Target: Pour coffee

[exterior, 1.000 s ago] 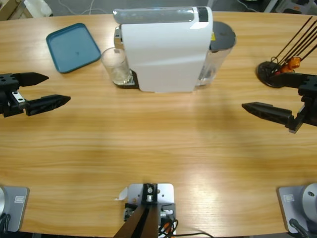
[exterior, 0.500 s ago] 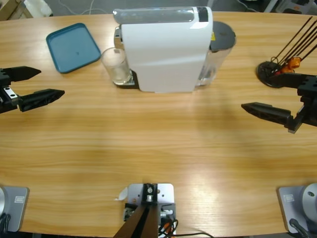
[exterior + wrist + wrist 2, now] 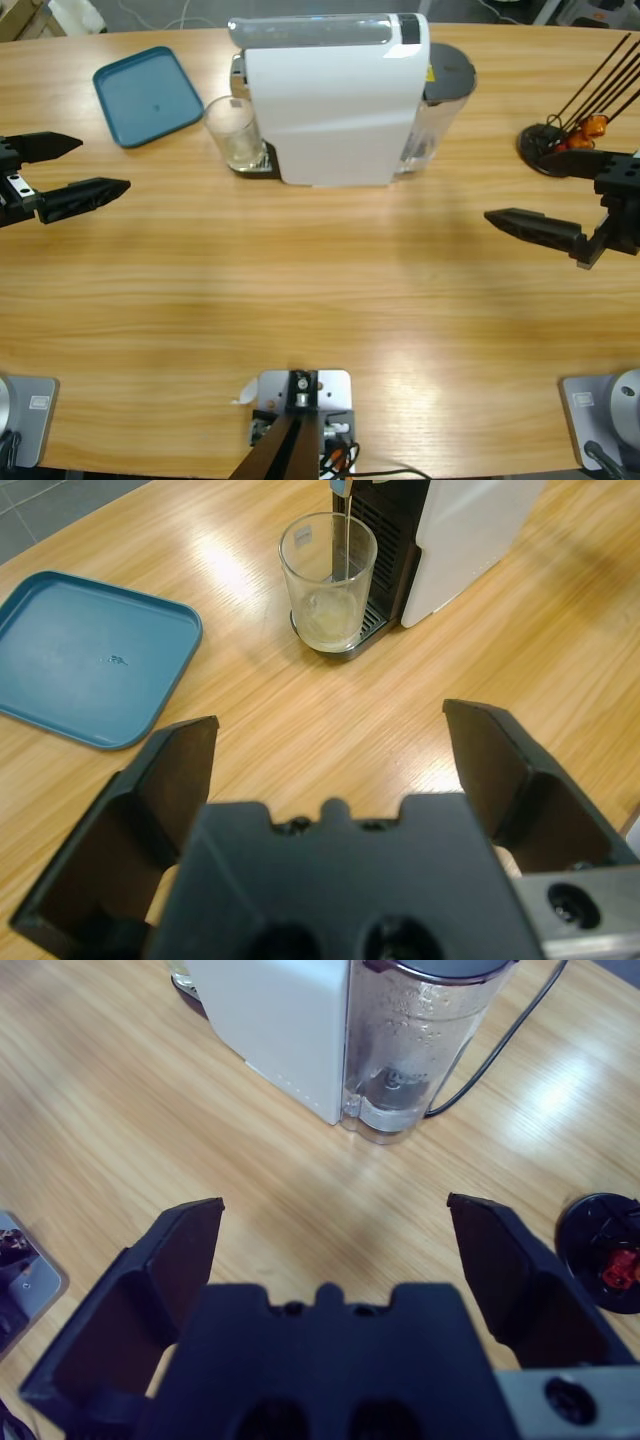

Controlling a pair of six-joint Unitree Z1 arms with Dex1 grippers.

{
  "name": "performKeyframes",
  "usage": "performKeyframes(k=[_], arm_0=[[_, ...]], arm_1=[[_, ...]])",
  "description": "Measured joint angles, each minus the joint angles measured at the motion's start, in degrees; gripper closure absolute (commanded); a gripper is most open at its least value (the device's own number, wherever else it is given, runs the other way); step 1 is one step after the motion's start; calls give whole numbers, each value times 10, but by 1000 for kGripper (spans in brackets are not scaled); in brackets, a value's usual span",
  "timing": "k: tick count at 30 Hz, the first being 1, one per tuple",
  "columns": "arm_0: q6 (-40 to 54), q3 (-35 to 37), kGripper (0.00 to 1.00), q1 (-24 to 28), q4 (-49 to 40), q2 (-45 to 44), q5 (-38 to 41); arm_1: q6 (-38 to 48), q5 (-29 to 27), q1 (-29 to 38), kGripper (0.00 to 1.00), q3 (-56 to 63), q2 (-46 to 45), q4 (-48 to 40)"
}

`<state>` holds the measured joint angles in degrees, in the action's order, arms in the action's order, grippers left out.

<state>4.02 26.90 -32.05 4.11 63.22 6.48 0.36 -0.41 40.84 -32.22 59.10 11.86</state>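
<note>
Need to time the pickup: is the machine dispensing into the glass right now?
Yes. A thin stream runs from the spout into the upright glass, which holds only a shallow layer of pale coffee at its bottom.

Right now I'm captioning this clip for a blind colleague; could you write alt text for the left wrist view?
A clear glass stands under the spout of a white coffee machine, a thin stream falling into the pale coffee at its bottom. A blue tray lies beside it on the wooden table, and the left gripper frames the scene, open and holding nothing.
</note>
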Motion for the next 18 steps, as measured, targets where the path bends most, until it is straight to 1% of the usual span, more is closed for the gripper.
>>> performKeyframes(k=[18], arm_0=[[0, 0, 32, 0, 0, 2, 0]], arm_1=[[0, 0, 0, 18, 0, 8, 0]])
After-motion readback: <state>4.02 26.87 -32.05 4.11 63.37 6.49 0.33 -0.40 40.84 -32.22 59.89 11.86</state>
